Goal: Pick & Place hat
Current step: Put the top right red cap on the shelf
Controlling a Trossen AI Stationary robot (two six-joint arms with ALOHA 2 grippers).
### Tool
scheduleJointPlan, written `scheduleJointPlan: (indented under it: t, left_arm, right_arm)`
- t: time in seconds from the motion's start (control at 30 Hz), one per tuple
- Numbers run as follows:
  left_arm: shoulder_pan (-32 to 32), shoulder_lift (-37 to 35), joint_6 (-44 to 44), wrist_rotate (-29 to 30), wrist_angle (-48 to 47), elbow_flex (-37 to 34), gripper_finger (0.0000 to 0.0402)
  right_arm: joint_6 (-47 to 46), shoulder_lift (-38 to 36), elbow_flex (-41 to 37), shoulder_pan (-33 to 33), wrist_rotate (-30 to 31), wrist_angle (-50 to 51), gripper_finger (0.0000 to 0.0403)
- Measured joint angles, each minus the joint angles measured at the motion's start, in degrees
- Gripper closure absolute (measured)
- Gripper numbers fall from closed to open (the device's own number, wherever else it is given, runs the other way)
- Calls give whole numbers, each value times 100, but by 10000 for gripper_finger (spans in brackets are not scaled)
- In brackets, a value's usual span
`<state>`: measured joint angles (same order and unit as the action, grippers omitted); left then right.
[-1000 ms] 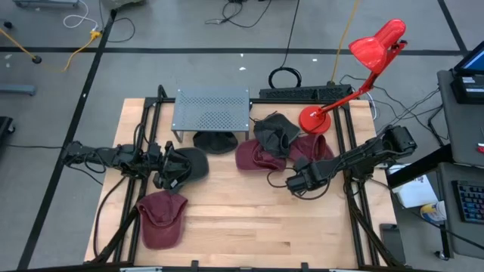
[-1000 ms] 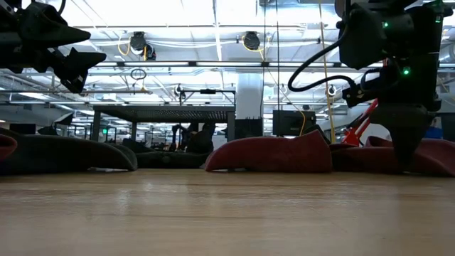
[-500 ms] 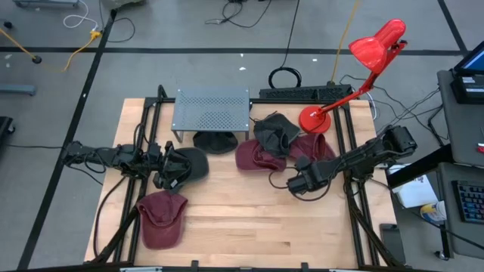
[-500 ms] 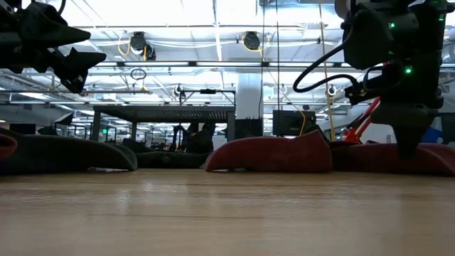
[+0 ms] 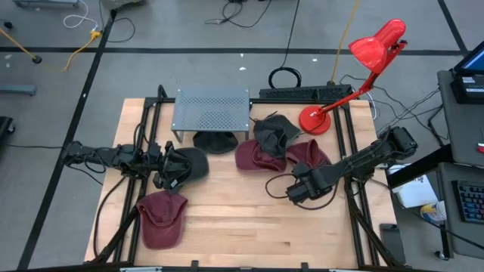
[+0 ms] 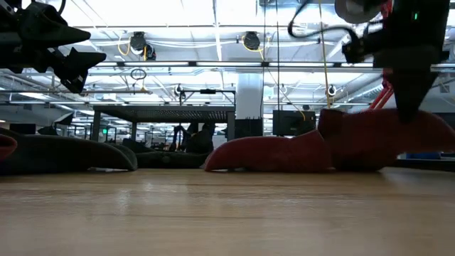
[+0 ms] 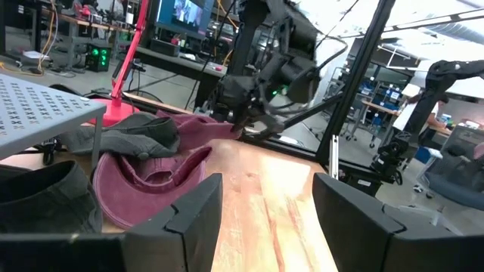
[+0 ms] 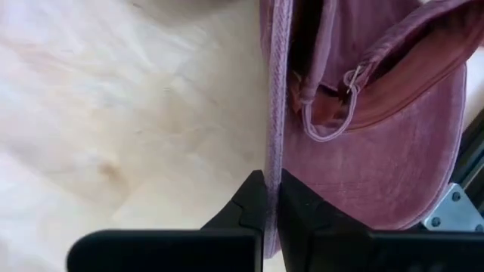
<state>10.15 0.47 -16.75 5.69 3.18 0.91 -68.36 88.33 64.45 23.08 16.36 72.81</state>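
Observation:
A maroon hat (image 5: 311, 155) lies at the table's right, with my right gripper (image 5: 298, 190) shut on its edge. In the low view this hat (image 6: 377, 139) hangs raised under the gripper (image 6: 409, 107). Beside it lie a second maroon hat (image 5: 253, 157) and a dark hat (image 5: 274, 132). A third maroon hat (image 5: 160, 217) lies at the near left. My left gripper (image 5: 168, 172) stands open and level at the left, over another dark hat (image 5: 195, 162), touching nothing. My right gripper pinches the maroon hat's rim edge (image 8: 272, 162) between its two fingers, close to the back strap and buckle (image 8: 349, 79). The fingers point steeply down, from above. The held side is raised off the table and the rest of the hat trails toward the far right.
A perforated grey metal stand (image 5: 212, 109) is at the far centre with a dark hat (image 5: 215, 141) under it. A red desk lamp (image 5: 363, 68) stands at the far right. Bare wood (image 5: 242, 219) lies along the near middle.
My right gripper has risen and gone a little toward the table's near edge, taking the maroon hat's edge with it. In the low view the hat has gone from lying flat to hanging raised, one side clear of the table.

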Motion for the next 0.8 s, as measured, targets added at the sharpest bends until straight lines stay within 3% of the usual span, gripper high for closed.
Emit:
scheduleJointPlan:
  t: [0.37,0.63,0.8]
  left_arm:
    - [1,2,0,0,0,0,190]
    - [1,1,0,0,0,0,190]
    - [1,0,0,0,0,0,190]
  right_arm:
    - [-105,0,1247,346,-45,34,398]
    - [1,0,1855,471,-884,-28,398]
    - [297,0,2181,543,-891,-230,398]
